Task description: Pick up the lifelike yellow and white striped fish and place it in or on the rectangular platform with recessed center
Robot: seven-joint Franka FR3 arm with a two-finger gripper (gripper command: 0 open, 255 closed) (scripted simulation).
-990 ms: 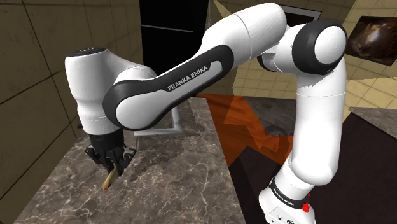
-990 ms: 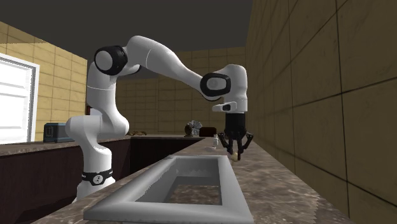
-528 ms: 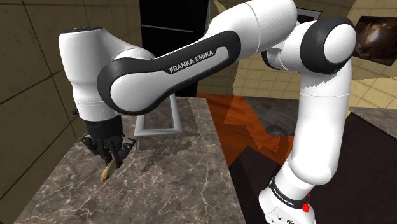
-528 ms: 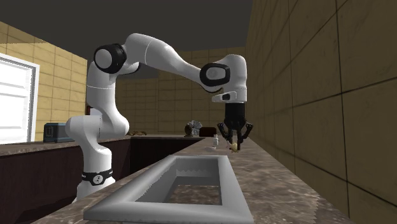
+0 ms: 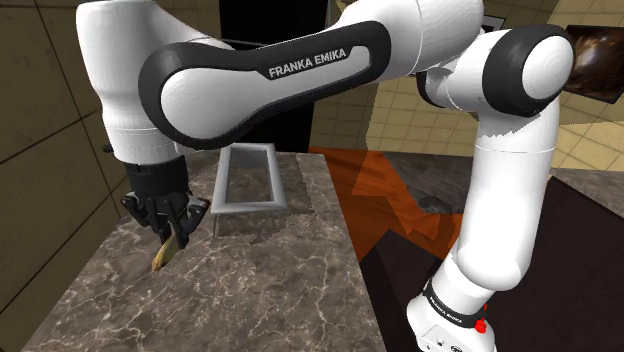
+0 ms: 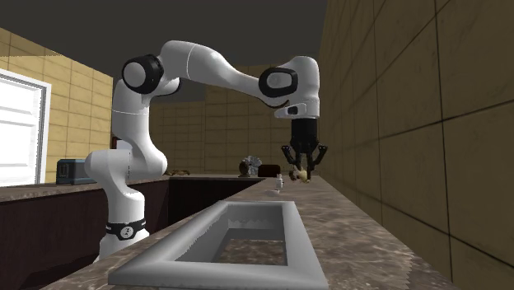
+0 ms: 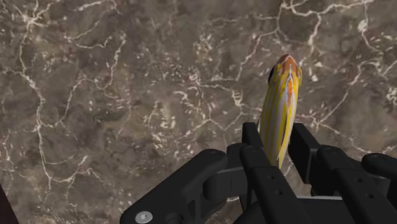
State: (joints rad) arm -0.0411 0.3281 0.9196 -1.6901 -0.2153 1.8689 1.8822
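A brown marble counter (image 5: pixel 270 290) with white veins runs beside a wall (image 6: pixel 412 123) of large tan panels. A bright window (image 6: pixel 18 128) shows at the second exterior view's left. The ceiling (image 6: pixel 247 25) is dark grey.

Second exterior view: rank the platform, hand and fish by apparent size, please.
Largest: grey platform, though it sits nearest the camera.
Next: black hand.
Smallest: striped fish, clasped in the hand.
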